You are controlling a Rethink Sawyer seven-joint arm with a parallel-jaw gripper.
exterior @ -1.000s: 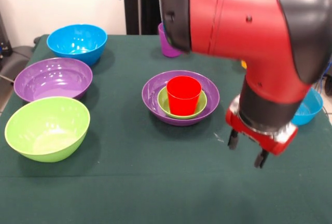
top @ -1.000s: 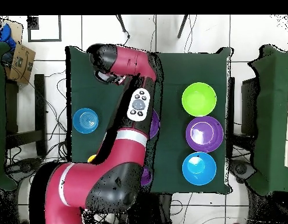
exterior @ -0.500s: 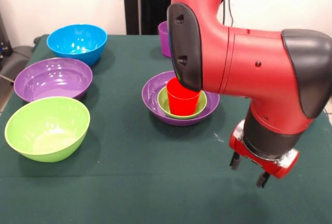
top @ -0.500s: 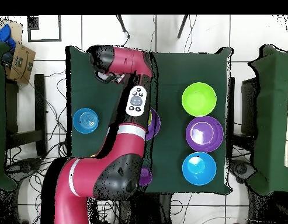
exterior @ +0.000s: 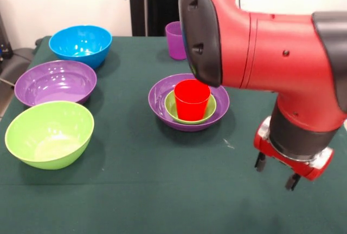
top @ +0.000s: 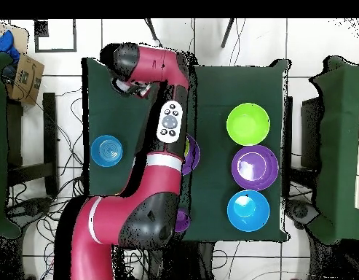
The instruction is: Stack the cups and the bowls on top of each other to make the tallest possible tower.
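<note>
1. At the left side of the front view, three large bowls sit in a column on the green table (exterior: 130, 190): the blue bowl (exterior: 80, 44) farthest back, a purple bowl (exterior: 55, 83) in the middle, and the lime green bowl (exterior: 49, 134) nearest the camera, touching or nearly touching the purple one.
2. Toward the middle, the tower (exterior: 189, 103) stands as three nested pieces: a second purple bowl (exterior: 160, 99) as base, the small green bowl (exterior: 171, 109) inside it, and the red cup (exterior: 191, 99) upright in that.
3. Behind the tower, a purple cup (exterior: 175, 40) stands upright near the table's far edge, partly hidden by the arm.
4. Across the centre and right, the red and black arm (exterior: 260, 44) sweeps over the table, its dark elbow cover overlapping the tower's far rim in the picture.
5. At the lower right, the gripper (exterior: 276, 171) hangs just above the cloth, well apart from the tower, which lies to its left and farther back. Its two dark fingers (exterior: 260, 162) point down with a clear gap between them and nothing held.
6. Seen from overhead, the small blue bowl (top: 108, 151) sits on the left part of the table, below the gripper end of the arm.
</note>
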